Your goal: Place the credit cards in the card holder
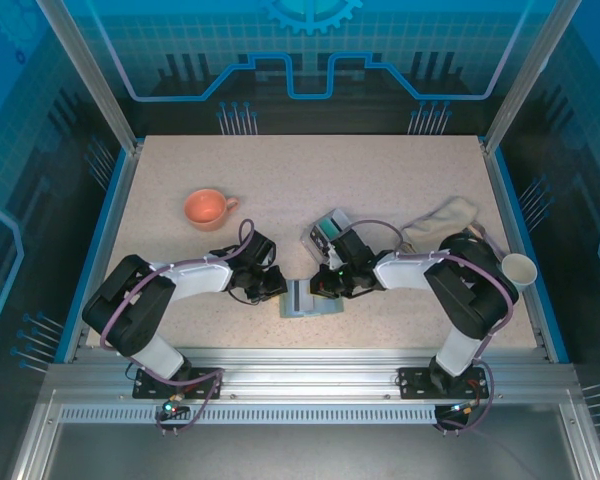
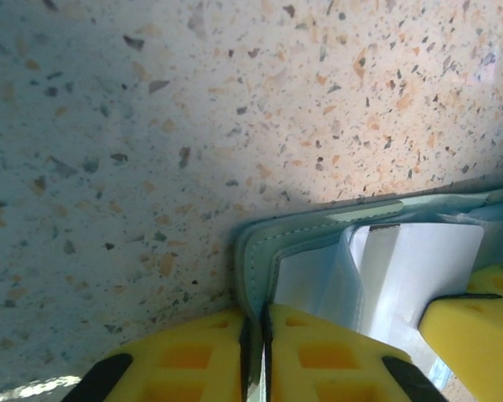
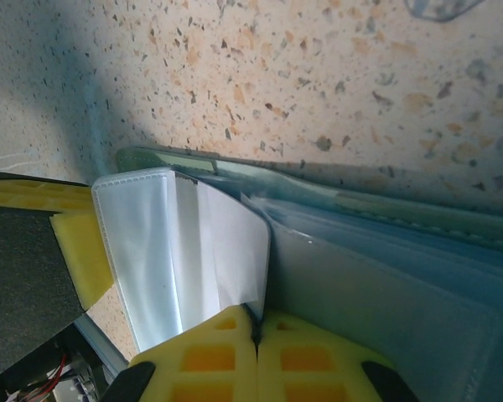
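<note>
The card holder [image 1: 308, 300] lies open near the front centre of the counter [image 1: 380, 180]. The left fingers [image 2: 335, 360] are pinched narrow on its green cover edge, and the right fingers [image 3: 310, 360] are pressed together on an inner clear leaf. Judged status: partly done. One card is visibly inserted, and the other credit cards [image 1: 327, 232] appear to sit in the clear box [image 1: 342, 216] just beyond, so their insertion remains.
</note>
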